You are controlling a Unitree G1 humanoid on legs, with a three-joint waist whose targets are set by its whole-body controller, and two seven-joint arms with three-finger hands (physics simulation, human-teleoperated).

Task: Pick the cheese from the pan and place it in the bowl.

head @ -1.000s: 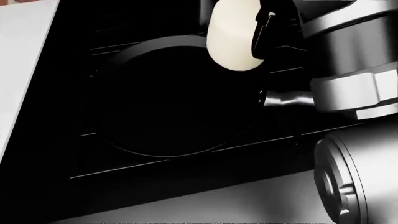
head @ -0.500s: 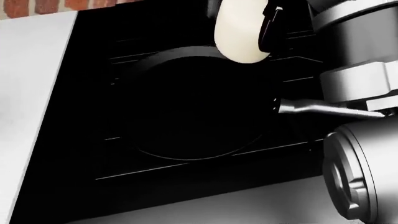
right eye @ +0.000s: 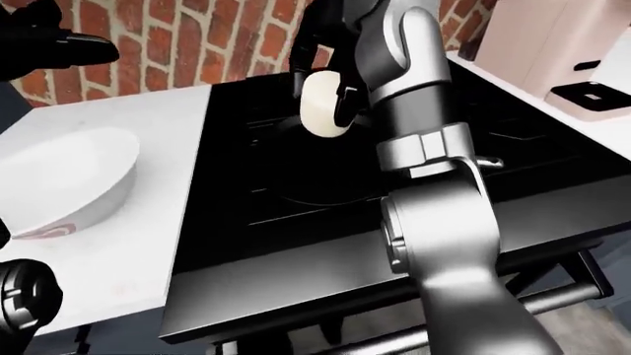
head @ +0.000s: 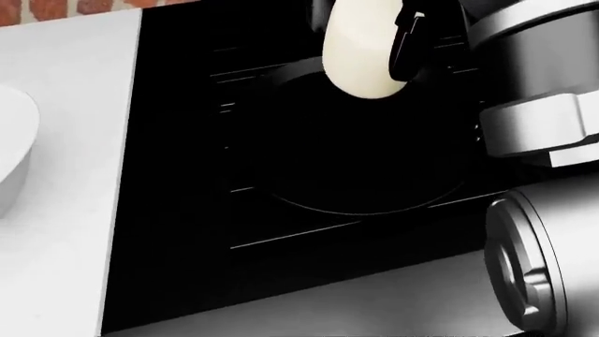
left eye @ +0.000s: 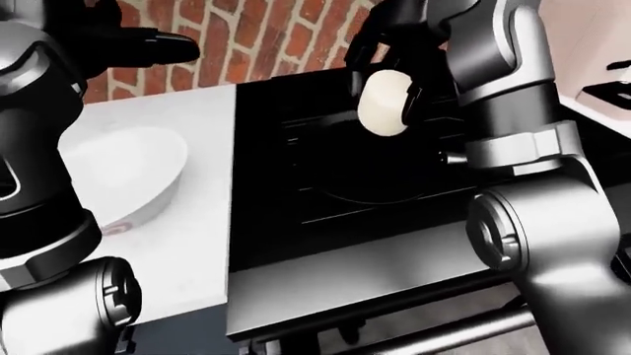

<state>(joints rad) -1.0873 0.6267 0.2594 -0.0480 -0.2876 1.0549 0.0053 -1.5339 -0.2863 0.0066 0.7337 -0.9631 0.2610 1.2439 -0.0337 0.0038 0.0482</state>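
Right hand fingers: the dark fingers (left eye: pixel 412 95) of the right hand (left eye: pixel 394 44) are closed round the cheese, one down its right edge, the others behind it near the top.
Cheese: the cheese (left eye: pixel 385 102), a pale cream rounded piece, hangs clear of the pan, held on edge above the pan's rim at about 1 o'clock in the left-eye view.
Pan: the pan (left eye: pixel 370 166), black and round, sits on the black stove (left eye: pixel 296 222); its handle (right eye: pixel 485 162) pokes out toward 3 o'clock, past the right forearm.
Right arm: the grey right arm (right eye: pixel 434 222) comes up from 5 o'clock in the right-eye view and bends over the stove.
Bowl: the bowl (left eye: pixel 128 174), white and shallow, stands on the white worktop (left eye: pixel 202 244) at 9 o'clock from the pan, well apart from the cheese.
Left hand: the left hand (left eye: pixel 148 46) hovers above the worktop at 11 o'clock in the left-eye view, holding nothing; whether its fingers are spread I cannot tell.
Wall: a red brick wall (left eye: pixel 246 41) runs behind worktop and stove at 12 o'clock.
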